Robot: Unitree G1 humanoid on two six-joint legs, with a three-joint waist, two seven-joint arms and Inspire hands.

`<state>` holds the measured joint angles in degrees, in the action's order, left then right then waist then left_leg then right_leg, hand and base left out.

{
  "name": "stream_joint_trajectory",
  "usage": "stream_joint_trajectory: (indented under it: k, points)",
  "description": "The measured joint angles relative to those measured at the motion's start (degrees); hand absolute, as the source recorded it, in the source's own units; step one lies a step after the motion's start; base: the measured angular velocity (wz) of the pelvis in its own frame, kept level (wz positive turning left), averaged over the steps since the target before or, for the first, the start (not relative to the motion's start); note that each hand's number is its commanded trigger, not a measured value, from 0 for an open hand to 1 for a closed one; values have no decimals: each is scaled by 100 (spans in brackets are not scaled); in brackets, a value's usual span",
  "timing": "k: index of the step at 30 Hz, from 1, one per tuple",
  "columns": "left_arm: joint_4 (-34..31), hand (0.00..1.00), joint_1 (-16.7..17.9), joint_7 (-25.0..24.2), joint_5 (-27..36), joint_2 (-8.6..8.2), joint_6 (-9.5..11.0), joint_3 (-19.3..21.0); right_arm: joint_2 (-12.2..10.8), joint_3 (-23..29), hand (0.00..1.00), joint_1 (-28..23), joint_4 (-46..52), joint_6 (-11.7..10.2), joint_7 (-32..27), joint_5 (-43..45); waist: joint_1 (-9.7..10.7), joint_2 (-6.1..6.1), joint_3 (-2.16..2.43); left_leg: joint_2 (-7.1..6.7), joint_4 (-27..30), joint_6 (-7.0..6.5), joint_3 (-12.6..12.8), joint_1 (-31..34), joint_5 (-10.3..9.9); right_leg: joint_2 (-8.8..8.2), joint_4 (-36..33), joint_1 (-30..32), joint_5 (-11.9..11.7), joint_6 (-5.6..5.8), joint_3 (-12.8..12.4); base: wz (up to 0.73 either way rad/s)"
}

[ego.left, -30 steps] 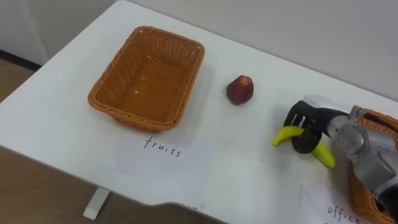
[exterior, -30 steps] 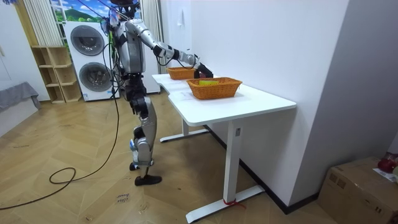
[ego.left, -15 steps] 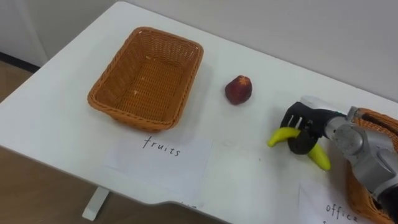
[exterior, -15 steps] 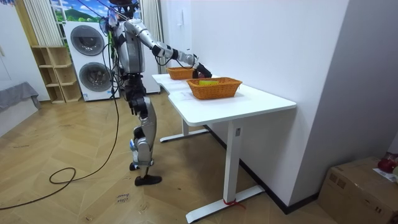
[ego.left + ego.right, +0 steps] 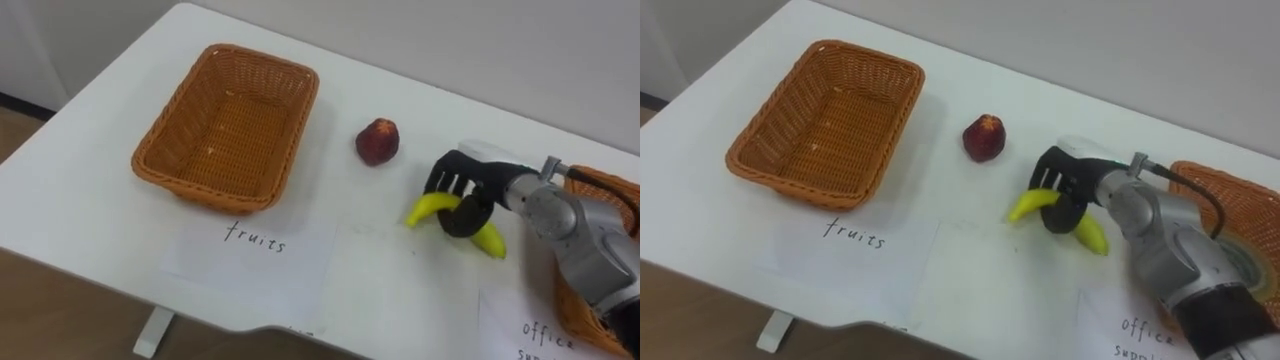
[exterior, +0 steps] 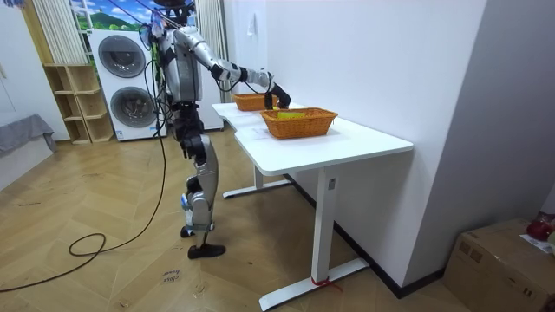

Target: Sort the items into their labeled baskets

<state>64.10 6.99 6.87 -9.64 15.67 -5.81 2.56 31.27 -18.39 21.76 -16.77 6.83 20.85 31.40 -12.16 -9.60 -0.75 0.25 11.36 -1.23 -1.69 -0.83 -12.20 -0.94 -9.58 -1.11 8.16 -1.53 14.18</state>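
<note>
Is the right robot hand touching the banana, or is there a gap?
Touching. In the left eye view the right robot hand is curled round the middle of the banana.

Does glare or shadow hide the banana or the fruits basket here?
Left eye view: the white table is evenly lit, without glare; the right hand, closed round the banana, throws just a soft shadow, and the wicker basket is faintly shaded along its near wall, weave readable. Room view: even light; the banana is too small to judge.
</note>
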Motion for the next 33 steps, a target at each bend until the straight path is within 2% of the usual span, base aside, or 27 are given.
stream_joint_trajectory:
  k: [7, 13, 17, 25, 26, 28, 33]
  points:
    - [6, 0, 7, 36, 2, -160, -7, 75, -24, 420, 100, -60, 445, 1, -10, -102, 90, 18, 7, -7, -3, -1, 6, -54, 0, 14, -17, -40, 0, 0, -3, 0]
    - [-6, 0, 51, 48, 9, -283, -2, 286, -80, 686, 100, -73, 844, 27, -25, -59, 95, 40, 54, -5, -78, 1, 67, -183, 2, 17, -17, -124, 0, 0, -18, -4]
    - [-5, 0, 47, 148, 133, -352, -1, 344, -142, 859, 100, -71, 907, 27, -73, -176, 98, 25, 64, -1, -66, 1, 71, -233, 2, -4, -13, -180, 0, 1, -18, 2]
    - [-4, 0, 49, 273, 273, -344, 127, 442, -188, 878, 100, -70, 1272, 23, -152, -179, 129, 36, 56, 12, -89, -1, 77, -282, 3, -7, -19, -218, 2, 3, -64, -2]
    - [-7, 0, 67, 287, 277, -344, 126, 466, -189, 940, 100, -63, 1389, 19, -163, -192, 125, 60, 38, 5, -110, -1, 72, -281, 2, -5, -19, -228, 2, 3, -50, 0]
    - [-58, 0, 105, 304, 275, -345, 125, 454, -196, 972, 100, -20, 1396, 26, -281, -193, 121, 65, 35, -3, -109, -1, 63, -280, 2, -5, -19, -235, 2, 3, -9, 4]
    - [-151, 0, 158, 311, 261, -341, 113, 341, -422, 1026, 100, 105, 1505, 39, -581, -215, 88, 87, 18, -2, -112, 0, 24, -285, 2, 6, -17, -253, 2, 3, 2, 3]
